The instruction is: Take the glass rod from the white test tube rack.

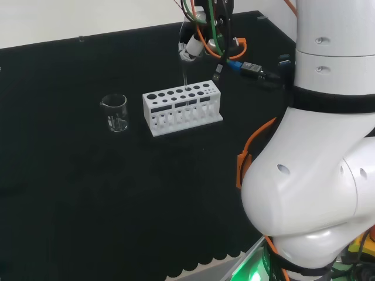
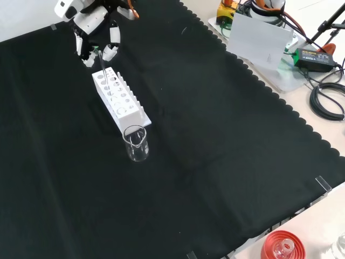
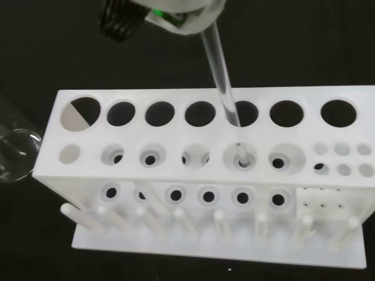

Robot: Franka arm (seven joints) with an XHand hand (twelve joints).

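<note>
No text, label, number or sign can be read anywhere. The white test tube rack (image 3: 199,175) carries no markings, and any scale on the glass beaker (image 1: 115,113) is too faint to make out.

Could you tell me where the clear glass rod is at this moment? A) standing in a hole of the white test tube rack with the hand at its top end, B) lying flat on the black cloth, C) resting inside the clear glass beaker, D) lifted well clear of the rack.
A: the clear glass rod still runs down into a hole of the white test tube rack, with the black and white hand at its top; the clear glass beaker holds nothing.
</note>
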